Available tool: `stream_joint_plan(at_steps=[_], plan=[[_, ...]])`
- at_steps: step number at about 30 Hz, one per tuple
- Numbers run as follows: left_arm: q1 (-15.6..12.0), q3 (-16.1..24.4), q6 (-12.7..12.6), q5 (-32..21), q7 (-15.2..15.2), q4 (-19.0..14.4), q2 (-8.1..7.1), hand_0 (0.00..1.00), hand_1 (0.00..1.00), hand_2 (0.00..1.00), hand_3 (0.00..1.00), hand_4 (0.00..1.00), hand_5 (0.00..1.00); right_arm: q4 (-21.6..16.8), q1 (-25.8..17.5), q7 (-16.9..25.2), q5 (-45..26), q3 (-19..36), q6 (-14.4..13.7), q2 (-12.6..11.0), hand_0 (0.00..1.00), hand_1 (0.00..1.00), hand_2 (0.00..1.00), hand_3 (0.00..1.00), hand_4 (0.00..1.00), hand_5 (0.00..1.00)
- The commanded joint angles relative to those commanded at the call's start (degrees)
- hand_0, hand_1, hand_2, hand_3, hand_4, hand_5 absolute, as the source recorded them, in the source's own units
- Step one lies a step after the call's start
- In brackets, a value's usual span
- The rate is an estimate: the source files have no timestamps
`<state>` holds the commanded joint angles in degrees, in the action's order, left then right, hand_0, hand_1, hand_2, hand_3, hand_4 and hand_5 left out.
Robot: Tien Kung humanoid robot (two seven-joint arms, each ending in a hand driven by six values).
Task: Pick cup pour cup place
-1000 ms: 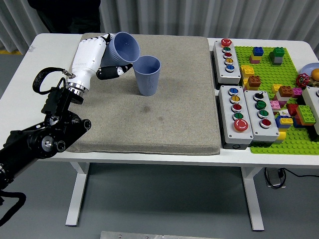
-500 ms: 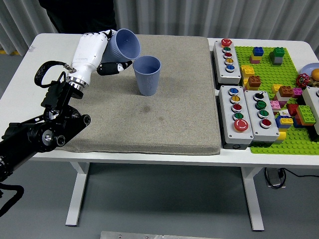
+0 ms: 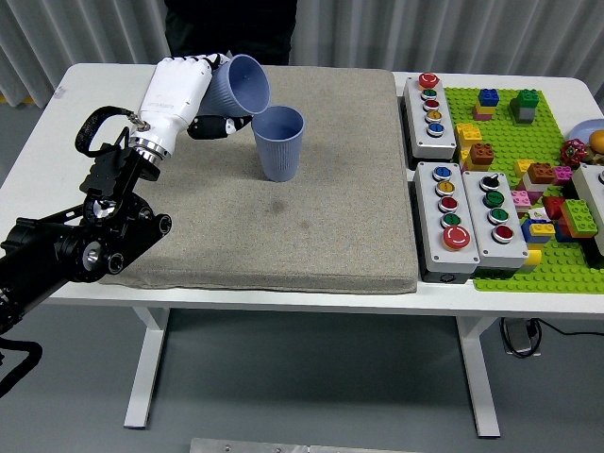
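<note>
A blue-grey cup (image 3: 280,142) stands upright on the grey mat (image 3: 311,217), in its far middle. My left hand (image 3: 189,94), white with black fingertips, is shut on a second blue-grey cup (image 3: 242,86). That cup is tilted on its side, mouth facing right and down, its rim just above the left edge of the standing cup's rim. The right hand is out of view.
Grey button boxes (image 3: 429,106) (image 3: 447,219) (image 3: 499,219) with coloured buttons lie right of the mat. A green baseplate (image 3: 528,189) with several bricks covers the table's right end. A person in dark clothing (image 3: 231,28) stands at the far side.
My left hand with the tilted cup has shifted a little right and away, bringing its mouth closer over the standing cup. The person behind the table has moved to the right.
</note>
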<state>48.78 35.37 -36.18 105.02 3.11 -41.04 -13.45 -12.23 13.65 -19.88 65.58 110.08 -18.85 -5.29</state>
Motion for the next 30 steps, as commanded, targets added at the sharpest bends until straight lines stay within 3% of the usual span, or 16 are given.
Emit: stream_joint_plan(at_steps=[12, 23, 30], plan=[[0.98, -1.58, 0.03, 2.52, -1.58, -0.10, -0.43, 0.445, 0.420, 0.486, 0.530, 0.779, 0.264, 0.02, 0.01, -0.06, -0.06, -0.08, -0.03, -0.01, 0.676, 0.614, 0.566, 0.580, 0.002, 0.167], [2.20, -4.14, 0.53, 3.26, -2.43, -0.46, -1.78, 0.445, 0.420, 0.486, 0.528, 0.777, 0.259, 0.03, -0.10, -0.08, 0.22, 0.03, -0.04, -0.02, 0.675, 0.614, 0.566, 0.580, 0.002, 0.168], [2.75, -5.37, 0.55, 4.48, -4.11, -0.22, -1.71, 0.446, 0.421, 0.486, 0.526, 0.777, 0.257, 0.01, -0.19, -0.07, -0.13, -0.26, -0.13, -0.06, 0.676, 0.614, 0.566, 0.580, 0.002, 0.168]])
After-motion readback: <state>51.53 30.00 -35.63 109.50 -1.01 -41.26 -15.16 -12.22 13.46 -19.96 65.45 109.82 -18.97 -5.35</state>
